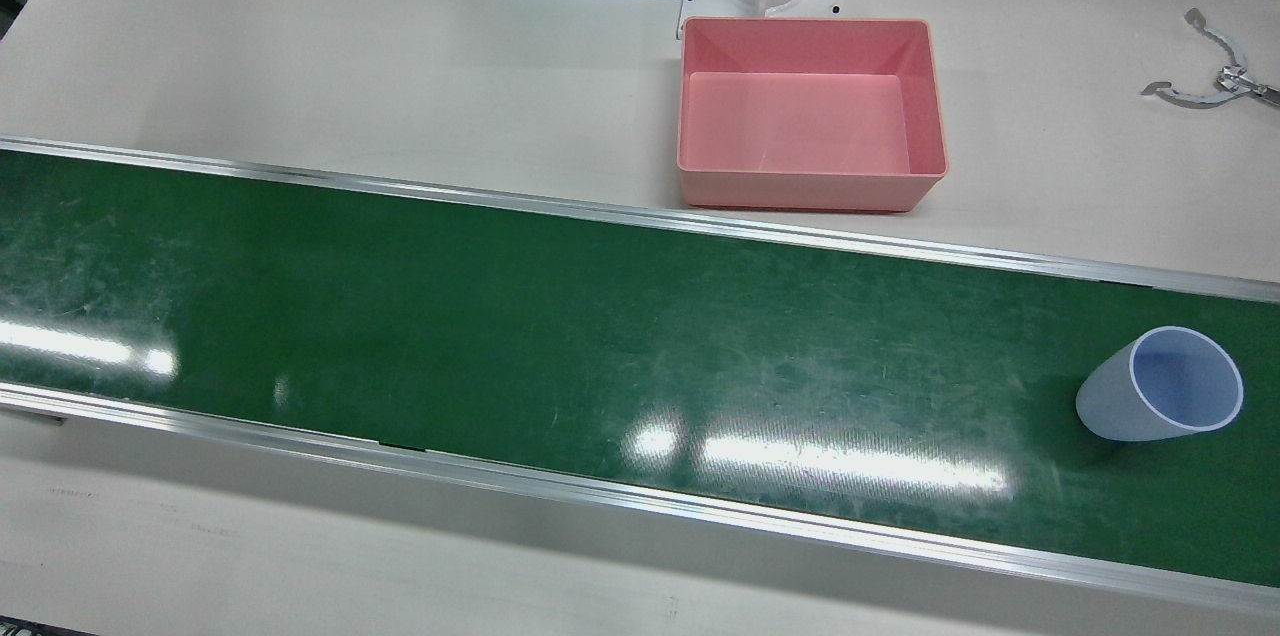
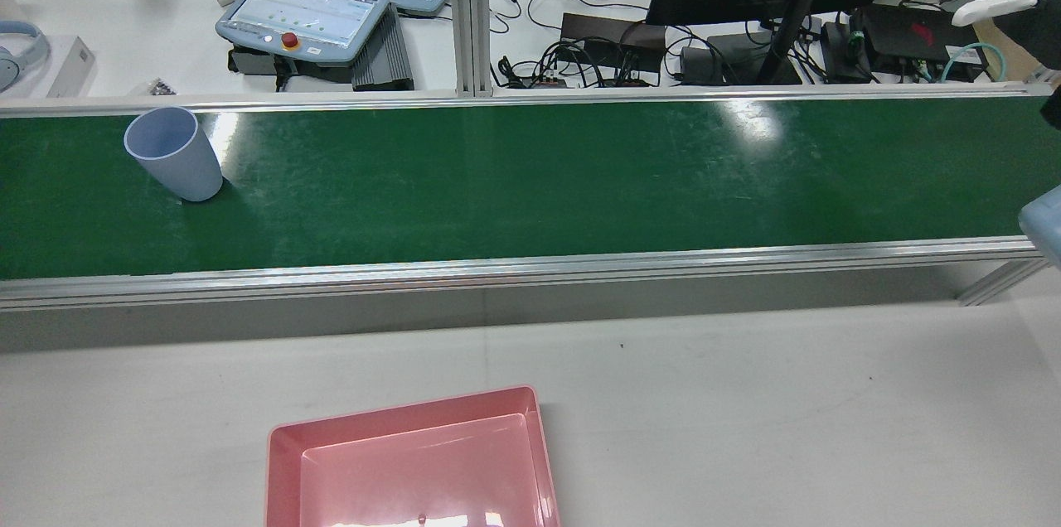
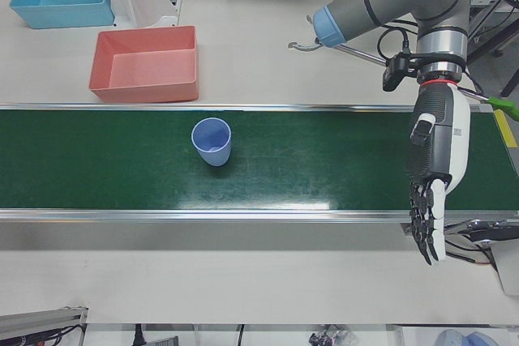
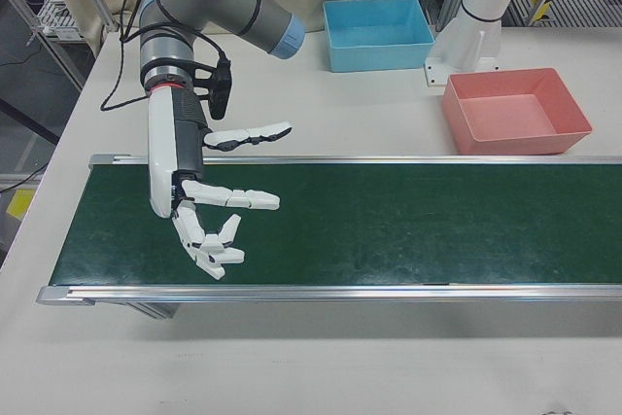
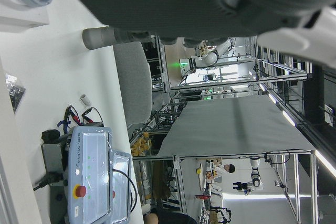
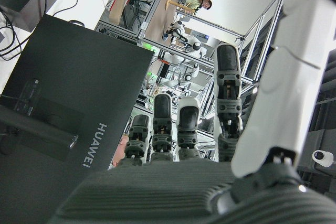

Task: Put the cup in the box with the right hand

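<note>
Pale blue plastic cup (image 3: pixel 212 141) upright on the green conveyor belt (image 3: pixel 308 160), untouched.
We judge it light, stiff and slippery, best wrapped round its wall; our right hand (image 4: pixel 209 203) hangs open well away, the pink plastic box (image 3: pixel 146 63) empty on the table (image 3: pixel 268 70).
</note>
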Robot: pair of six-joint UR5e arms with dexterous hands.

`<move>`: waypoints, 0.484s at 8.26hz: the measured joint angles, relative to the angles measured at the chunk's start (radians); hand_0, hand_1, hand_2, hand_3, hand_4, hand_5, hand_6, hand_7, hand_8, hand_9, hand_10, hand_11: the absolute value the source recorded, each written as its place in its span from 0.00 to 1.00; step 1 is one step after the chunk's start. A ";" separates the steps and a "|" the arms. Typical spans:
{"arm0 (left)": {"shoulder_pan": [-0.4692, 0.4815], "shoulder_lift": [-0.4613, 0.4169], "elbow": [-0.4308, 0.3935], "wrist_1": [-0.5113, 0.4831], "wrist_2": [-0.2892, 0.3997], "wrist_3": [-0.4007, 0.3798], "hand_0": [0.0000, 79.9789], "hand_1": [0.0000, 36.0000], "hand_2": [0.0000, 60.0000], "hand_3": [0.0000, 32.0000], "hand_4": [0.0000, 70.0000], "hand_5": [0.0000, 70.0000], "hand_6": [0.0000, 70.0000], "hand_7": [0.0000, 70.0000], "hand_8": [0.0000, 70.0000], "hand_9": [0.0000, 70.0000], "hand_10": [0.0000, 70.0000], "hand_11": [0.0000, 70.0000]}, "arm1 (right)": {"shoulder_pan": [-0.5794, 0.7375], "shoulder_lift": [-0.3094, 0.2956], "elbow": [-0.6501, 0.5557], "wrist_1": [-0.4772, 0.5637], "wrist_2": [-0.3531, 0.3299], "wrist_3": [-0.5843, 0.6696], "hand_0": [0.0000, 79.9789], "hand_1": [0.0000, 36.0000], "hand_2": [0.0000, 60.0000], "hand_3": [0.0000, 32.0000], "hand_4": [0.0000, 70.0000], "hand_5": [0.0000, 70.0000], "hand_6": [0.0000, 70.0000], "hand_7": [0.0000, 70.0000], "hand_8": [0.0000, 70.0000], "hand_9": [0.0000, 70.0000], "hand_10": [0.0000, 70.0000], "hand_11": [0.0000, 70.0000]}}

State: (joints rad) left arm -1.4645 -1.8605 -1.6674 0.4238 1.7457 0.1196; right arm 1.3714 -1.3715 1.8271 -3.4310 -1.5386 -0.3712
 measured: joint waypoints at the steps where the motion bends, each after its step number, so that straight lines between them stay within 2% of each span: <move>1: 0.000 0.000 0.000 0.000 0.000 0.000 0.00 0.00 0.00 0.00 0.00 0.00 0.00 0.00 0.00 0.00 0.00 0.00 | 0.000 0.000 0.000 0.001 0.000 0.000 0.71 0.31 0.00 0.00 0.71 0.09 0.28 1.00 0.23 0.52 0.17 0.27; 4: 0.000 0.000 0.000 0.000 0.000 0.000 0.00 0.00 0.00 0.00 0.00 0.00 0.00 0.00 0.00 0.00 0.00 0.00 | 0.000 -0.001 0.001 0.000 -0.002 0.000 0.70 0.31 0.00 0.00 0.71 0.09 0.29 1.00 0.23 0.52 0.17 0.27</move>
State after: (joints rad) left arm -1.4649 -1.8607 -1.6674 0.4234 1.7457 0.1196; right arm 1.3714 -1.3724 1.8284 -3.4313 -1.5410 -0.3712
